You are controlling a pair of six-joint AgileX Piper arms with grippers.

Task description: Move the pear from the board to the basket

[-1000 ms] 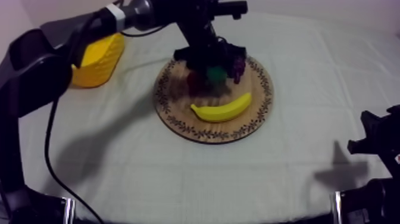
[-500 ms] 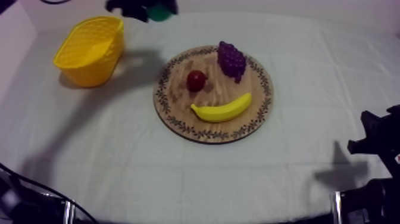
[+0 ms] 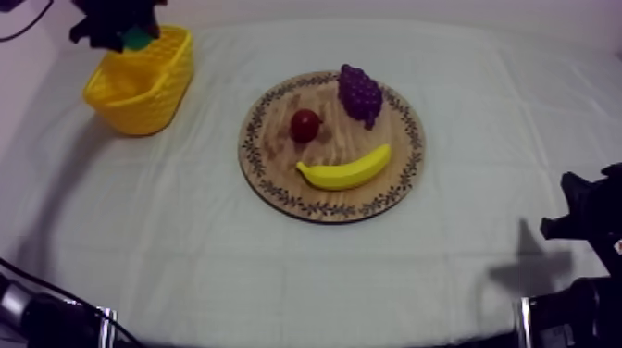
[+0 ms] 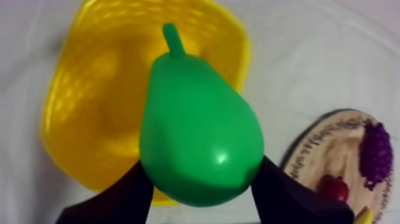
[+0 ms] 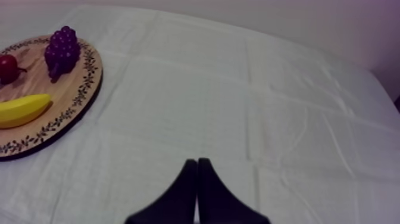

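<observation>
Grey-white worktop (image 3: pixel 370 268): left tool (image 4: pixel 201 184) grasping pear (image 4: pixel 199 131) over yellow basket (image 3: pixel 159 93), carry step; next lower, release.

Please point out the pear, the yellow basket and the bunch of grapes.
pear (image 4: pixel 199 143), left wrist view, middle of its body.
yellow basket (image 3: pixel 159 97), top view, its side wall.
bunch of grapes (image 3: pixel 360 93), top view, its middle.

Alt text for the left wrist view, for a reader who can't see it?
The left gripper is shut on a green pear, held over the open yellow basket. Beyond the basket, the wooden board carries a bunch of grapes and a small red fruit.
</observation>
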